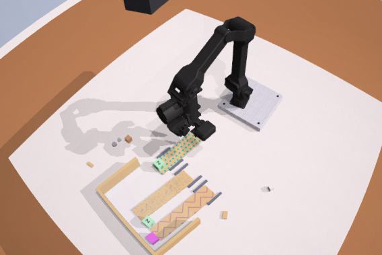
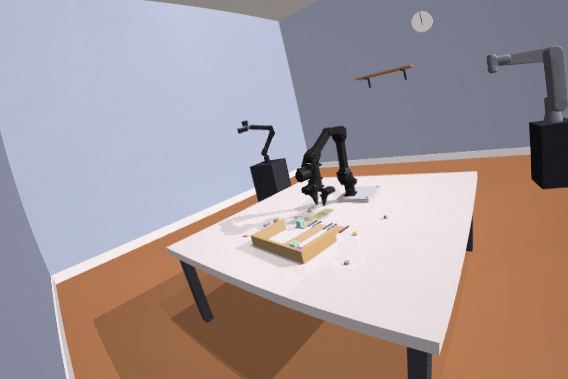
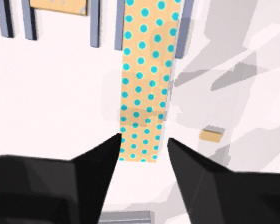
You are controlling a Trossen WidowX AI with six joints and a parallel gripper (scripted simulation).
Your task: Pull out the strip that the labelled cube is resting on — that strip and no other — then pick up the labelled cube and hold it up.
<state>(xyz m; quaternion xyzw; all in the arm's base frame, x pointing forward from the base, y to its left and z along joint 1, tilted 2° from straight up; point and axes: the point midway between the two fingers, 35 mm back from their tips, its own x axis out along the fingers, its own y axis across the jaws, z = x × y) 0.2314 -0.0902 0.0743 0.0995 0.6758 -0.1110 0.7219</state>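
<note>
The teal-dotted strip [image 1: 181,150] [image 3: 141,65] lies outside the tray, between short dark rails at its tray-side end. A mint cube [image 1: 159,164] [image 2: 300,223] with a dark letter, N or Z, rests on that end. A similar lettered mint cube [image 1: 148,221] [image 2: 294,244] is in the tray at the end of the grey-speckled strip [image 1: 165,194]. A magenta block [image 1: 152,238] sits at the end of the zigzag strip [image 1: 188,208]. My gripper [image 2: 320,203] [image 3: 144,139] is open and empty, its fingertips apart above the dotted strip's free end.
The wooden-walled tray [image 1: 119,215] [image 2: 277,248] holds the two other strips. Small loose blocks lie around: a brown one [image 1: 128,138], a tan one [image 1: 90,164] [image 3: 211,136] and another tan one [image 1: 224,214]. The metal base plate [image 1: 265,103] is behind the gripper.
</note>
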